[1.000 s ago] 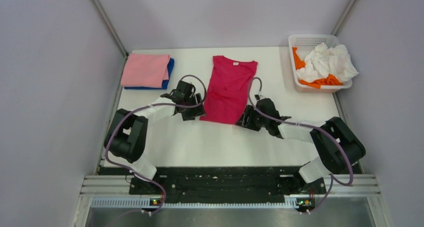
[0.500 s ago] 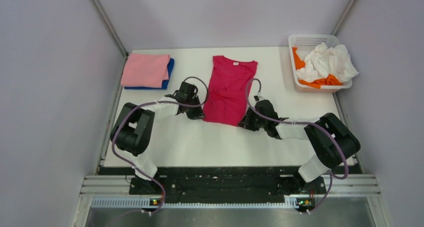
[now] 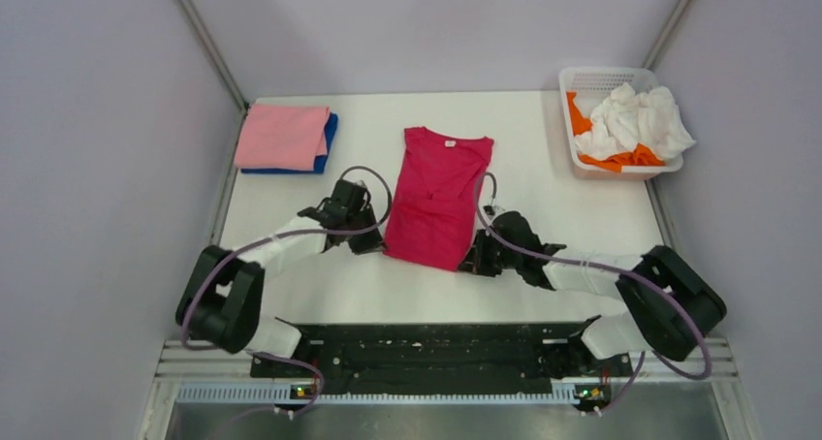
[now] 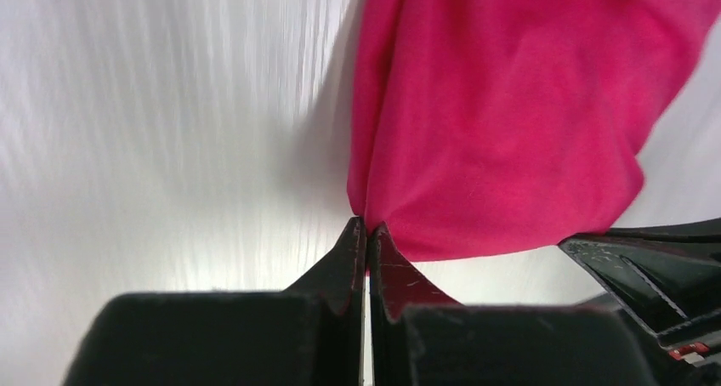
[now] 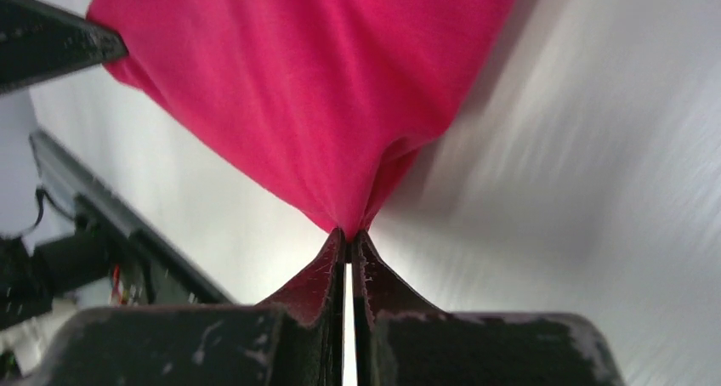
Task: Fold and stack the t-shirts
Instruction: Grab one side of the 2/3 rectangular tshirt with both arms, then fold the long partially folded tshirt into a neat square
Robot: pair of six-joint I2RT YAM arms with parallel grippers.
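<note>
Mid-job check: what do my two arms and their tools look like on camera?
The left arm and right arm match: bulky black joints, white links between, a grey-purple cable looped along each. The left tool and right tool are black; their fingers taper to wedge tips, scuffed with pale scratches.

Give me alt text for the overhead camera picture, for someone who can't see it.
The left gripper and right gripper each pinch a near corner of a red t-shirt lying on a table. A folded pink shirt lies on a blue shirt at far left; a basket at far right holds a white shirt and an orange shirt.
</note>
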